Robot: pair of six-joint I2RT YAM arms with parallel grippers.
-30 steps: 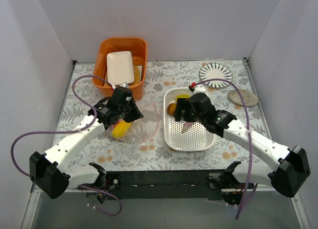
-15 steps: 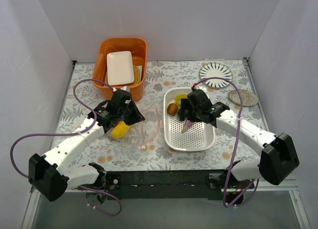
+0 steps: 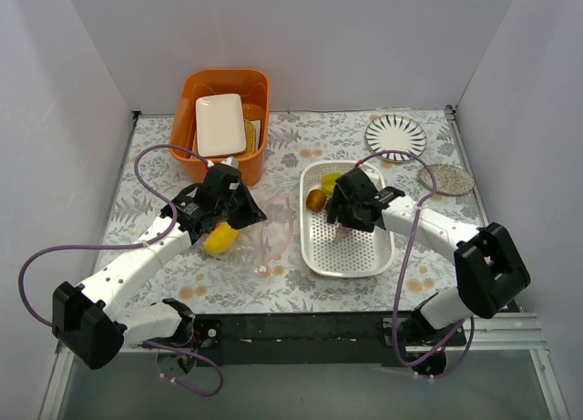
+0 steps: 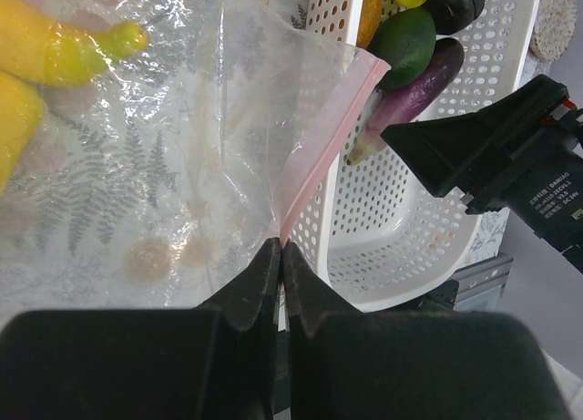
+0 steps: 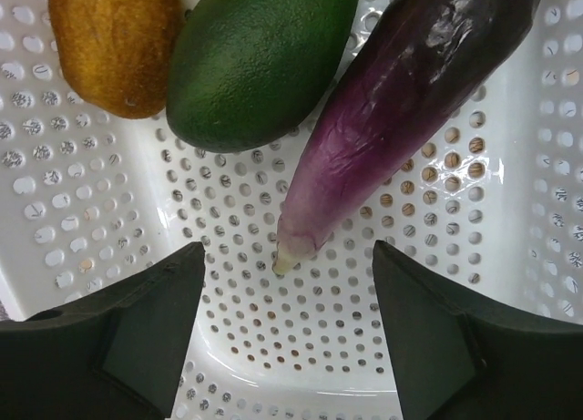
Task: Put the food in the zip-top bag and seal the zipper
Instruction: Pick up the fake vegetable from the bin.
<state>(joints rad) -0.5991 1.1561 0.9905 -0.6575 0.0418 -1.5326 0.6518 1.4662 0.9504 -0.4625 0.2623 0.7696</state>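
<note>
The clear zip-top bag [image 3: 269,230] lies left of the white perforated basket [image 3: 364,256]. A yellow banana [image 3: 221,238] lies inside it, also seen in the left wrist view [image 4: 55,51]. My left gripper [image 4: 281,251] is shut on the bag's mouth edge at the pink zipper [image 4: 328,147]; in the top view this gripper [image 3: 253,218] is at the bag's left part. My right gripper [image 5: 288,288] is open just above the basket floor [image 5: 301,365], jaws either side of the purple eggplant's [image 5: 401,101] pale tip. A green fruit [image 5: 260,60] and a brown piece [image 5: 114,42] lie beside it.
An orange bin [image 3: 191,83] with a white plate [image 3: 221,124] stands at the back left. A striped plate [image 3: 395,136] and a speckled round mat [image 3: 444,179] are at the back right. More yellow and dark pieces [image 4: 455,1] sit at the basket's far end. White walls enclose the table.
My right arm has folded in toward the left and its gripper has come down toward the basket floor. My left gripper holds the bag almost unmoved.
</note>
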